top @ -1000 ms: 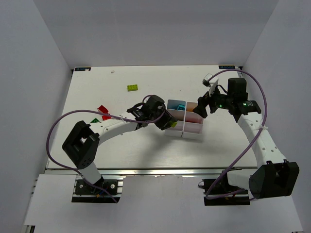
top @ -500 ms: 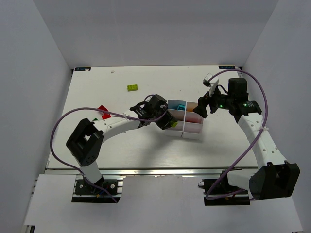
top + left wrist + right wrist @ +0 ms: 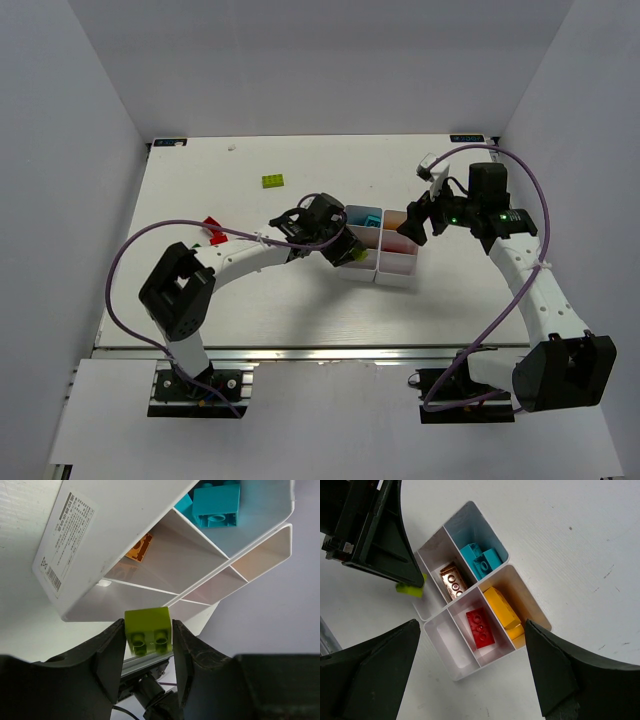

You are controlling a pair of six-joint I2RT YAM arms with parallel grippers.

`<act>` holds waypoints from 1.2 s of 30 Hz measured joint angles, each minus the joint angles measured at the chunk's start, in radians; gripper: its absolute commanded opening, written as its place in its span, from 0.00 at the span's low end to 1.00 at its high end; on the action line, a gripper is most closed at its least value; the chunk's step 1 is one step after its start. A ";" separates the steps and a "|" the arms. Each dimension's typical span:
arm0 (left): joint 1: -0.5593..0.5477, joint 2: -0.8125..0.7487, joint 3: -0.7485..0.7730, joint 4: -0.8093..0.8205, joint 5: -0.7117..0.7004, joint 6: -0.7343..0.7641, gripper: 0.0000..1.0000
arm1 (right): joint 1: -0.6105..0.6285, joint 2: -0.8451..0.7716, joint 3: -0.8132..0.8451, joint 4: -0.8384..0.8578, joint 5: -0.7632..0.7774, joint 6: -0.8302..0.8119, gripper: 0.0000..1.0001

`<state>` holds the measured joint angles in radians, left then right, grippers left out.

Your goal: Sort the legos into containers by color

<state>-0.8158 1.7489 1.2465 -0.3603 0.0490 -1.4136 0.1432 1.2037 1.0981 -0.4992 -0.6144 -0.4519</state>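
**A:** From above, how far along is the sort?

**B:** Partway. The left gripper [image 3: 350, 253] sits at the near-left corner of the containers [image 3: 398, 270], pinching a lime brick [image 3: 357, 256]. The right gripper [image 3: 414, 222] hangs by the block's far-right side, jaws spread wide and carrying nothing. At least three pieces lie loose on the table [image 3: 300, 310]: a second lime piece [image 3: 272, 181] near the back, a red piece [image 3: 213, 230] out left and a green one by it, now hidden behind the left arm. All are well apart from the block.

**A:** And the left wrist camera?

**B:** The lime brick is clamped between both fingers, studs facing the lens, just at the block's outer wall. Beyond it, a cyan brick [image 3: 216, 505] lies in one bin and an orange brick [image 3: 139, 547] in another. Whether the lime one is over a bin or only beside the rim, I can't quite tell from this angle.

**A:** The right wrist camera?

**B:** It gives the clearest count. Cyan, orange, a sorted red brick [image 3: 480, 628] and a yellow brick [image 3: 504, 614] each have their own bin. The corner bin [image 3: 445, 636] beside the red one is bare. The lime brick shows at the block's edge, not yet dropped.

**A:** So what's left?

**B:** I'd say releasing this lime brick, then fetching the loose ones.
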 measured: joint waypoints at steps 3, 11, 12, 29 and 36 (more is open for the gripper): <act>0.000 0.002 0.004 -0.006 -0.002 0.000 0.52 | 0.000 0.000 0.000 0.000 -0.003 0.000 0.89; 0.000 0.010 0.013 -0.007 -0.009 -0.002 0.52 | 0.000 0.000 0.000 0.000 -0.009 0.000 0.89; 0.000 0.010 0.013 -0.008 -0.010 -0.002 0.52 | 0.000 0.000 0.000 0.000 -0.011 0.000 0.89; 0.048 -0.281 0.033 -0.208 -0.223 0.152 0.13 | 0.005 0.000 0.001 -0.110 -0.266 -0.207 0.86; 0.397 -0.488 -0.087 -0.274 -0.172 0.329 0.71 | 0.056 0.010 0.003 -0.087 -0.286 -0.196 0.84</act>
<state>-0.4191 1.2606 1.1591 -0.6346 -0.1230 -1.0847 0.1997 1.2133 1.1015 -0.5858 -0.9001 -0.6483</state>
